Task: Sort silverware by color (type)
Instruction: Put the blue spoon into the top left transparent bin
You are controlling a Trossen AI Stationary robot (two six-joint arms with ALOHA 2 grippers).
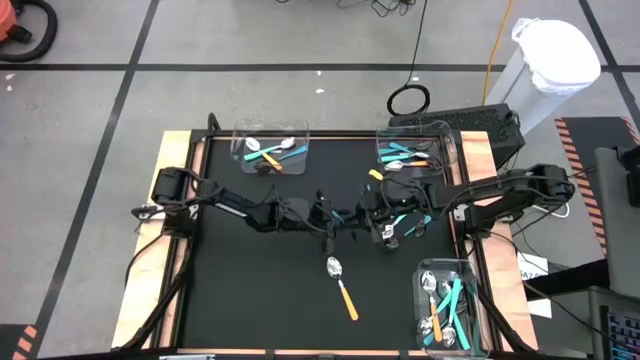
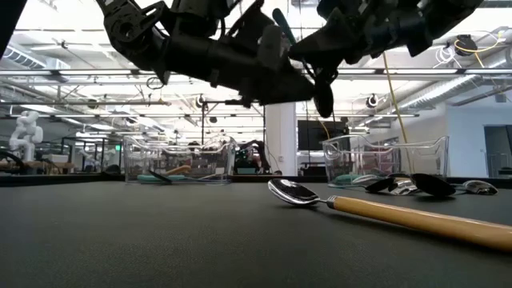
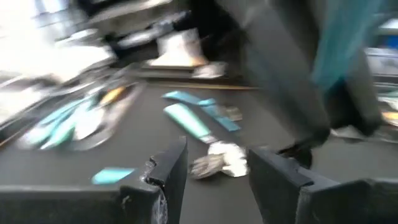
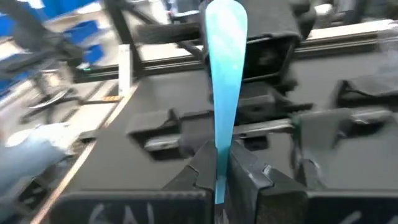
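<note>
Both my arms meet over the middle of the black table (image 1: 250, 300). My right gripper (image 4: 217, 171) is clamped on a teal-handled utensil (image 4: 222, 81); the handle stands up between the fingers (image 4: 249, 177), its metal end hidden from me. My left gripper (image 3: 214, 171) hangs above the mat with its fingers (image 3: 168, 171) spread, nothing between them. Just below it lie loose pieces of silverware: teal handles (image 3: 189, 121) and a shiny metal head (image 3: 221, 158), on the mat near the right arm's wrist.

An orange-handled spoon (image 1: 342, 286) lies alone on the mat, toward the near edge, bowl pointing to the arms, well apart from everything else. In the low view it lies flat, bowl up (image 2: 300, 192).

Three clear bins sit on the table. The far-left bin (image 1: 270, 150) holds a few teal and orange pieces mixed. The far-right bin (image 1: 412, 150) holds mostly teal ones, with at least one orange. The near-right bin (image 1: 447, 305) holds a heap of teal and orange utensils together. A small cluster of teal pieces (image 1: 405, 222) lies on the mat under my grippers, between the two right-hand bins.
</note>
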